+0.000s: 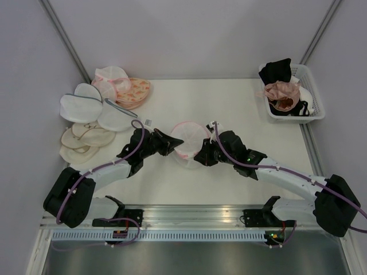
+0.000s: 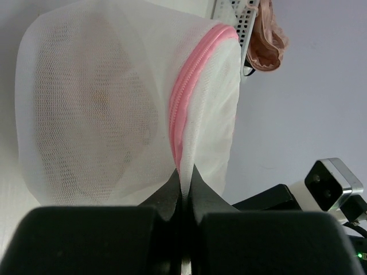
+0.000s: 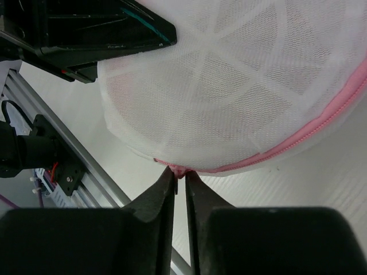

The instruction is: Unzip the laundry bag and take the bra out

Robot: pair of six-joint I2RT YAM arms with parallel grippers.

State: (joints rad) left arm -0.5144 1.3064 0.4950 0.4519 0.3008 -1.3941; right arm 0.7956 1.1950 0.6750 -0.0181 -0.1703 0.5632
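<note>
1. step in hand: unzipping, at the grasp stage. the laundry bag point(image 1: 189, 139) is held between the two arms over the middle of the tabletop point(image 1: 229, 109).
2. left gripper point(image 2: 183, 192): clenched on a fold of white mesh just beside the pink zipper point(image 2: 184, 97). it serves as the anchor.
3. right gripper point(image 3: 179, 176): jaws nearly together on a small pink tab at the zipper rim, judged to be the pull. how firm this hold is cannot be told.
4. zipper state: the teeth are shut along every stretch in view. no opening shows.
5. the bra point(image 2: 97, 120): only a faint darker form shows through the mesh. it is judged to be inside the bag and not yet reachable.
6. next move: draw the tab along the curve of the rim while the left gripper keeps the mesh taut. the pull should follow the arc, not run straight out.
7. risks: the tab may slip from the fingertips, or slack mesh may catch in the slider.
</note>
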